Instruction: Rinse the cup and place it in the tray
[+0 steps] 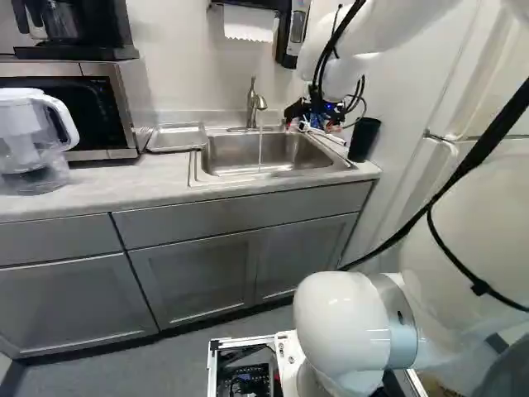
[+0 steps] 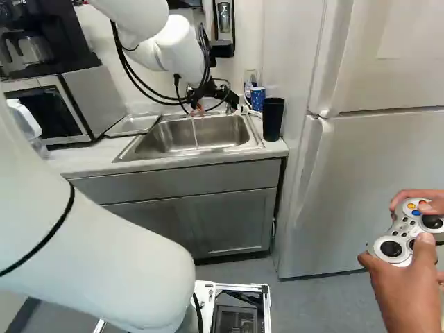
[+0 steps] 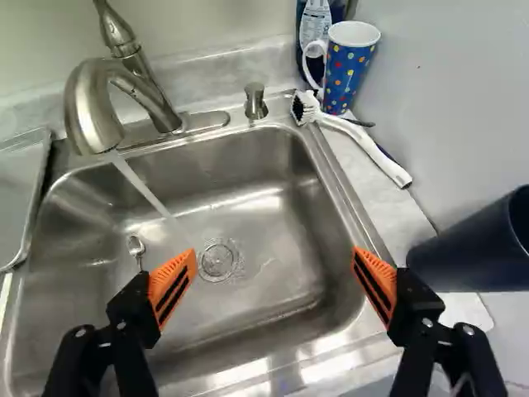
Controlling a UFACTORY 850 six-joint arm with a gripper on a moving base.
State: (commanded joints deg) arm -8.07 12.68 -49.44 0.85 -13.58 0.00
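The blue dotted cup with a white handle (image 3: 347, 73) stands upright on the counter behind the sink's corner, ahead of the gripper; in the right base view the same cup (image 2: 257, 98) is beside a dark tumbler. My gripper (image 1: 310, 126) is over the sink's right part in the left base view. Seen from the wrist, the gripper (image 3: 274, 258) is open above the basin, nothing between its orange pads. Water (image 3: 145, 188) runs from the faucet (image 3: 106, 103) into the sink (image 3: 248, 194). The metal tray (image 1: 177, 137) lies on the counter left of the sink.
The dark tumbler (image 3: 479, 244) stands near the finger on the basin's outer side. A white brush (image 3: 359, 136) lies between cup and sink edge; a spoon (image 3: 136, 248) is in the basin. A microwave (image 1: 70, 103), a pitcher (image 1: 31, 136) and a fridge (image 2: 374, 159) flank the counter.
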